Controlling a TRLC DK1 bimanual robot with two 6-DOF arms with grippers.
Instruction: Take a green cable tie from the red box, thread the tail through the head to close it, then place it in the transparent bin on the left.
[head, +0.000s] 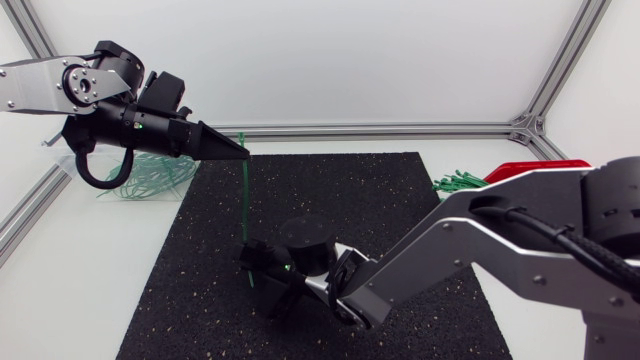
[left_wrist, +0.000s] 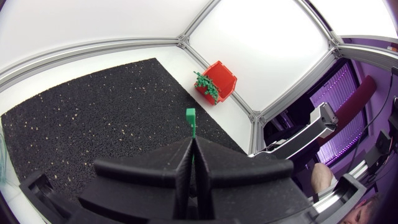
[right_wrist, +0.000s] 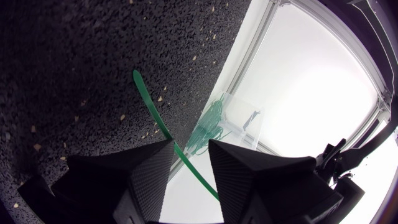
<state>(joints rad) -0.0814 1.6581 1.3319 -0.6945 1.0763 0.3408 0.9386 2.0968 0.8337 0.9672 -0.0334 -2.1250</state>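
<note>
Black speckled rubber mat (head: 380, 220) laid on white surface (head: 80, 290). Left jaws clamped on thin green cable tie (head: 244, 200); right jaws parted around it.

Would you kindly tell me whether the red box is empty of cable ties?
No, the red box holds a bundle of green cable ties that stick out of its open side.

My left arm's in from the left side, held high, gripper (head: 243, 155) pinched tight on the green cable tie (head: 245, 200), while my right arm stretches low past the middle, gripper (head: 258, 272) fingers spread apart.
</note>
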